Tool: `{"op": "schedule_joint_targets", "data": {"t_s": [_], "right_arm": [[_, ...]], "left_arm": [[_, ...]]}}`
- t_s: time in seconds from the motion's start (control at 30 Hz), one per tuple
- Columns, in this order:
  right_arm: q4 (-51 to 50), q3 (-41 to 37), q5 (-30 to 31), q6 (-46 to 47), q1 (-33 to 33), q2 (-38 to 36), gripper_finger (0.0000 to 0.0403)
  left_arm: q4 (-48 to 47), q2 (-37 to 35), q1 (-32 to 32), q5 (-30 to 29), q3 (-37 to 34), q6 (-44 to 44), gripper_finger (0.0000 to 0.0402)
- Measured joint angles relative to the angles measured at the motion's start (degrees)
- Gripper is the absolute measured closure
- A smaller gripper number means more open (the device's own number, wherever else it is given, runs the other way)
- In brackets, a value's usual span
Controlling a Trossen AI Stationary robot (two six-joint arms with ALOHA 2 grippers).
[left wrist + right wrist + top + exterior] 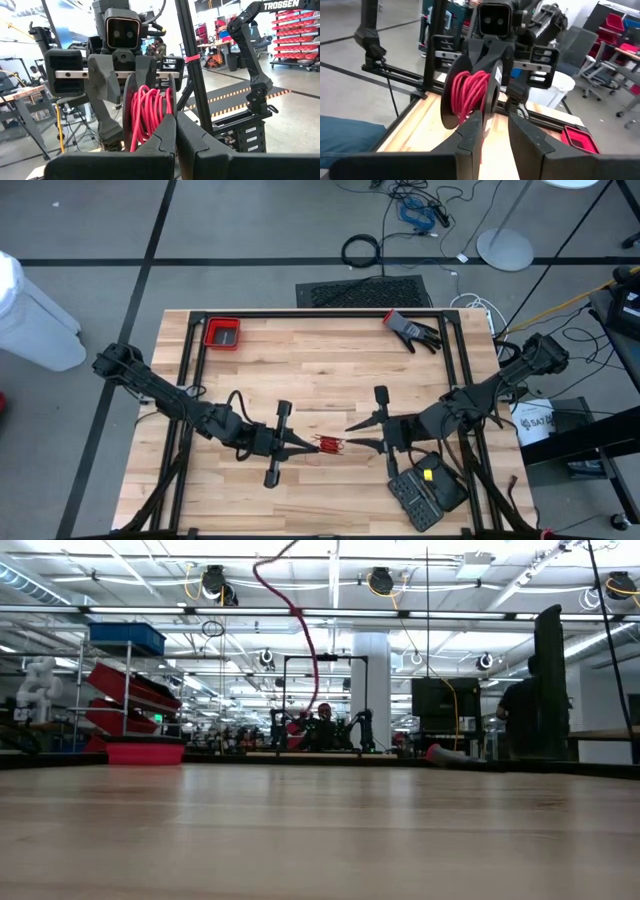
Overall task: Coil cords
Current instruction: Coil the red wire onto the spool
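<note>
- Left hand (300, 444) sits near the front middle of the counter (300, 350), its fingers (165, 135) pressed together on the rim of a black disc (129, 107) at one end of the red cord (330, 444).
- Right hand (362, 434) faces it from the other side, its fingers (475, 127) parted by a narrow gap, with the spool's near disc (492, 95) standing just beyond the tips; whether they touch it I cannot tell.
- Red cord is wound in many turns into a small spool between two black discs (in the wrist views the loops show thick and tidy), and it sits between the two hands, raised on edge rather than lying flat.
- Both arms reach inward from the left and right edges of the counter, meeting close to the front middle.
- Red tray (222, 333) rests at the back left corner of the counter.
- Glove (412, 330), dark with a red cuff, lies near the back right corner.
- Black case (425, 492) with a yellow patch lies at the front right, under the right arm.
- Low view shows only bare counter wood in front and the room beyond, with the loose end of the red cord (290, 610) hanging down from the spool.
</note>
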Motion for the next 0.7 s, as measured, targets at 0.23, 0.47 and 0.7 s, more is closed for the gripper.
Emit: {"op": "schedule_joint_targets", "data": {"t_s": [0.23, 0.47, 0.7], "right_arm": [[0.0, 0.0, 0.1, 0.3, 0.0, 0.0, 0.0323], [1.5, 0.0, 0.1, -0.4, -0.5, 1.6, 0.0323], [2.5, 0.0, 0.1, -0.9, -1.2, 2.0, 0.0323]], "left_arm": [[0.0, 0.0, 0.0, 0.0, 0.0, 0.0, 0.0401], [0.0, 0.0, 0.0, 0.0, 0.0, -0.1, 0.0401], [0.1, 0.0, 0.0, 0.0, 0.0, -0.1, 0.0401]]}}
